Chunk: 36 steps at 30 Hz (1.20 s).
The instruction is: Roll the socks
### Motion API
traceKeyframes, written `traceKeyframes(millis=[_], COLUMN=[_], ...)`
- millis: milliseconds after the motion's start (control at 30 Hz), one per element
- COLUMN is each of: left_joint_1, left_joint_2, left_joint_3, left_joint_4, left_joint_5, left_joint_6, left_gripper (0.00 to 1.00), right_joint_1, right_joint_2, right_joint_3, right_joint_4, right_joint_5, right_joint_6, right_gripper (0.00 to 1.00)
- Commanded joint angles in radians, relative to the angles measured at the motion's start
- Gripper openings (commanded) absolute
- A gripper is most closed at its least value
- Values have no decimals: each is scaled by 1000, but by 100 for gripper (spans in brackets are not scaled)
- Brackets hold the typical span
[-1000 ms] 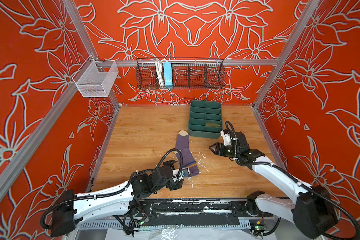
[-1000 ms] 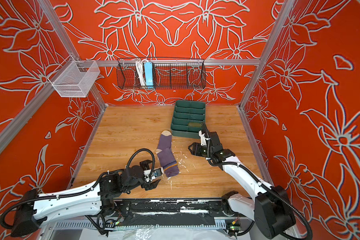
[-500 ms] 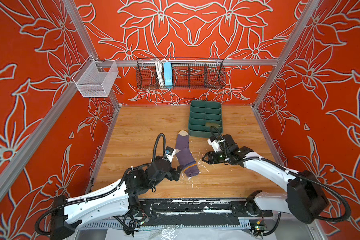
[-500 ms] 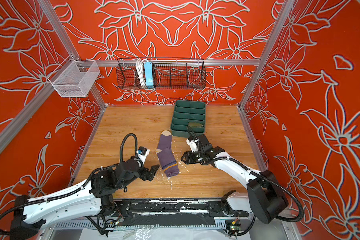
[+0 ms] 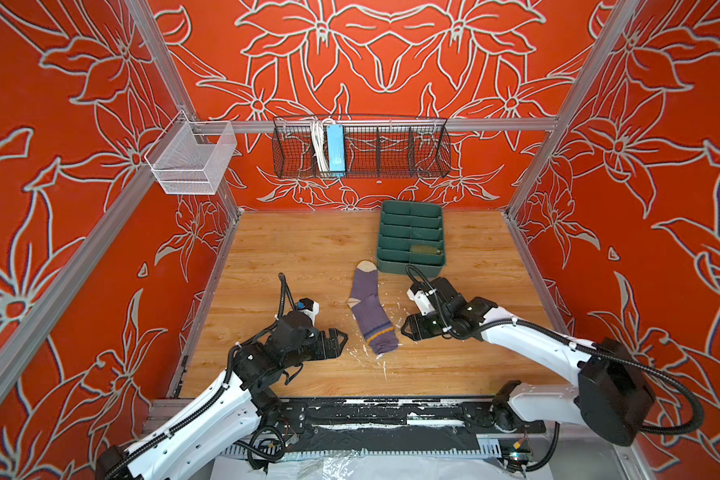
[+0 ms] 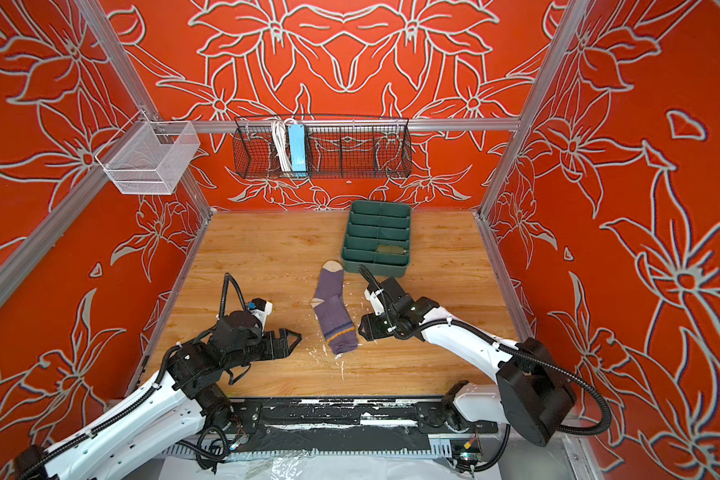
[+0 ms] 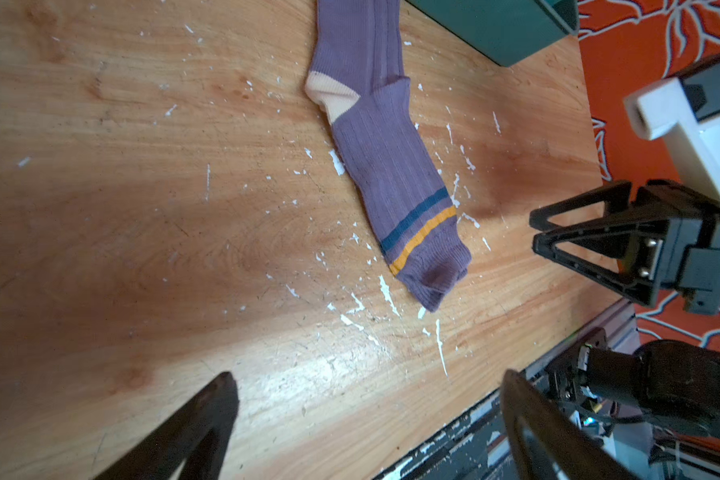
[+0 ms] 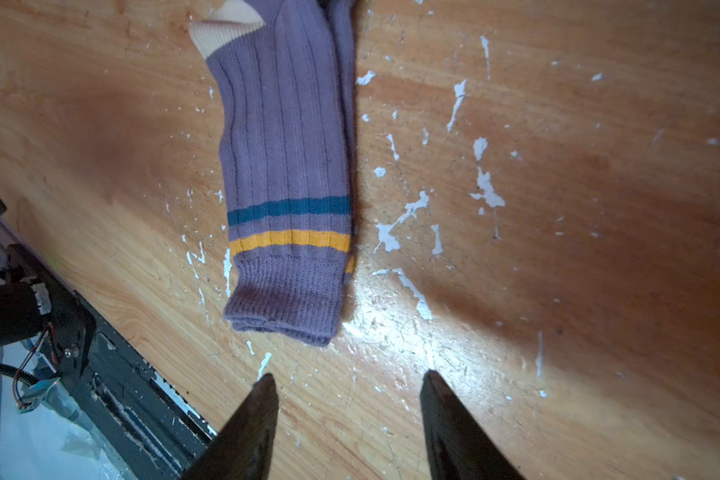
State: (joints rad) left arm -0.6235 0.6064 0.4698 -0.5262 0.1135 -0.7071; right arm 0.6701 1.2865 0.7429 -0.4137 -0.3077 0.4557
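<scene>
The left gripper (image 5: 341, 344) (image 6: 294, 340) hangs low over the table (image 5: 292, 249). Its fingers (image 7: 219, 399) are spread wide and hold nothing. The sock (image 5: 371, 311) (image 6: 333, 316) lies flat on the table ahead of these fingertips and apart from them, with bare wood in between.

The sock is purple and ribbed, with a beige toe and heel. A teal stripe and a yellow stripe run above the cuff. The toe end is far from both sets of fingertips and the cuff end is closest to them. In the right wrist view a second purple edge with a bit of yellow shows along one side of the sock (image 8: 283, 145). I cannot tell whether that is another sock.

The right gripper (image 5: 404, 330) (image 6: 360, 328) (image 8: 350, 378) points at the cuff from the other side. Its fingers (image 8: 262, 415) stand partly apart with nothing between them. The cuff is just ahead of their tips, nearer one finger, and does not touch them.

Behind this gripper, away from its fingertips, stands a green tray (image 5: 408, 268) (image 6: 375, 270). One compartment holds a small olive thing (image 5: 425, 249), too small to make out.
</scene>
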Motion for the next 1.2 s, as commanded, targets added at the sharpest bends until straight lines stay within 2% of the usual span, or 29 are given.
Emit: traceKeyframes(millis=[0, 167, 233, 333, 533, 633, 733, 800, 833, 900, 1000, 1100, 1167], left_joint_1=[7, 7, 7, 7, 7, 7, 5, 1, -12, -70, -216, -363, -434], left_joint_2=[-33, -70, -84, -83, -40, -9, 17, 39, 47, 49, 60, 94, 109], left_joint_3=[48, 67, 65, 86, 159, 182, 173, 177, 174, 149, 82, 33, -10], left_joint_4=[-111, -123, -87, -33, 35, 109, 211, 235, 237, 252, 280, 295, 330], left_joint_5=[-16, -86, -106, -118, -204, -201, -136, -41, 0, 12, -102, -263, -323], left_joint_6=[20, 59, 70, 154, 476, 662, 847, 977, 1082, 1266, 1535, 1645, 1676], left_gripper=[97, 97, 97, 97, 97, 97, 98, 99, 100, 100, 100, 100, 98], right_joint_1=[9, 17, 17, 20, 49, 59, 55, 37, 19, -32, -137, -228, -265], right_joint_2=[38, 158, 210, 266, 364, 368, 300, 229, 187, 102, -28, -145, -204], right_joint_3=[-6, 47, 62, 71, 57, 30, 14, 27, 35, 37, 13, -9, -14], right_joint_4=[36, 73, 86, 116, 243, 319, 315, 250, 220, 186, 174, 148, 117], right_joint_5=[-30, -114, -121, -157, -240, -289, -280, -237, -222, -210, -204, -178, -150], right_joint_6=[35, 32, 25, 32, 85, 134, 149, 136, 131, 136, 166, 178, 172], right_gripper=[53, 45, 37, 30, 21, 20, 22, 29, 33, 41, 47, 50, 52])
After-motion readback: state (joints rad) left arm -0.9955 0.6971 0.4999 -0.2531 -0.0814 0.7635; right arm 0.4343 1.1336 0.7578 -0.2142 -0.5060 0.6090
